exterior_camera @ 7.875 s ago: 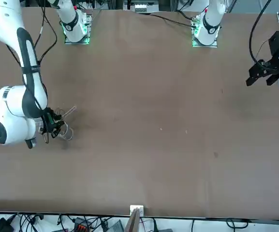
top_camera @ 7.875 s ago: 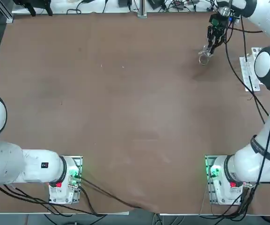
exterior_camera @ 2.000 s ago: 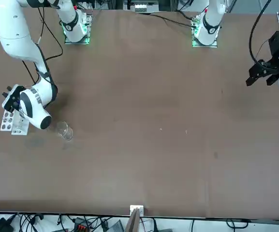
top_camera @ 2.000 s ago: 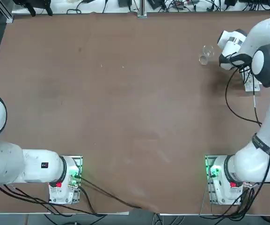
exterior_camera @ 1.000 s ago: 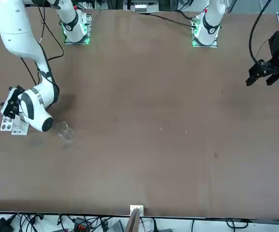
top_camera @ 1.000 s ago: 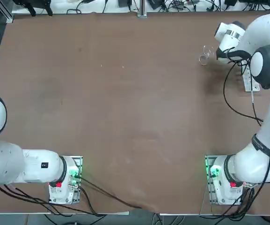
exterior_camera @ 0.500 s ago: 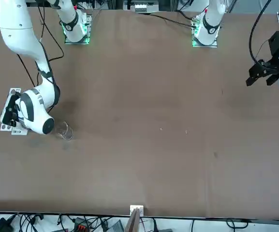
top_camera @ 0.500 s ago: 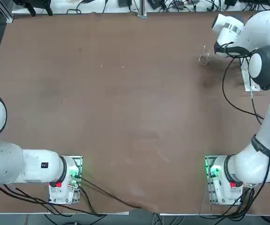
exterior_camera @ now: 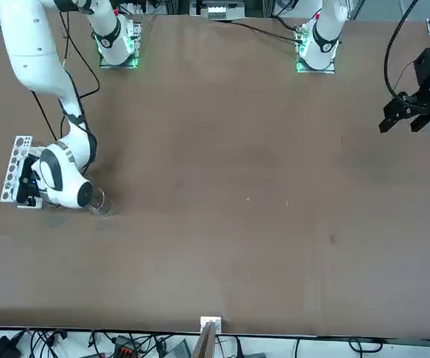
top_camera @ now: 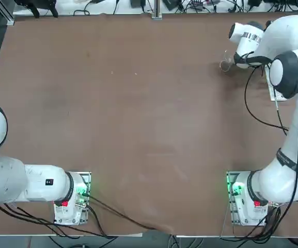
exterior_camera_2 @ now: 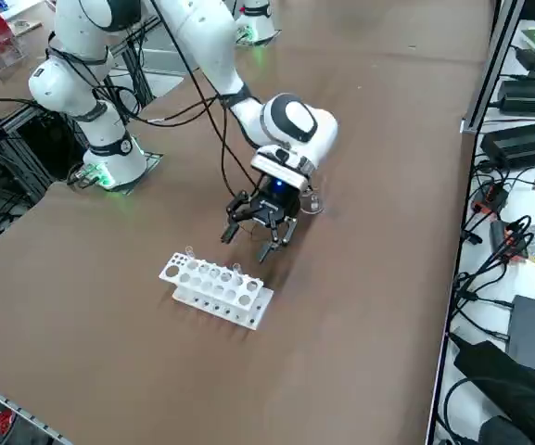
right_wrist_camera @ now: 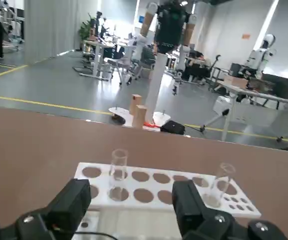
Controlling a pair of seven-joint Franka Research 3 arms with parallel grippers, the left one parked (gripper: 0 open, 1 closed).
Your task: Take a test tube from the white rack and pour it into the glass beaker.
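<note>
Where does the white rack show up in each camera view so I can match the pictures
Top view: the white rack peeks out at the right edge, mostly hidden under the arm.
Front view: at the far left, beside the arm's wrist.
Right side view: lower middle, just in front of the open right gripper.
Right wrist view: straight ahead of the fingers, two tubes standing in it.
Shared landmark: the glass beaker, close by the rack, hidden in the wrist view.

Brown table (top_camera: 138,113) carries white rack (exterior_camera_2: 216,290) and glass beaker (exterior_camera: 99,203) (near each other).
</note>
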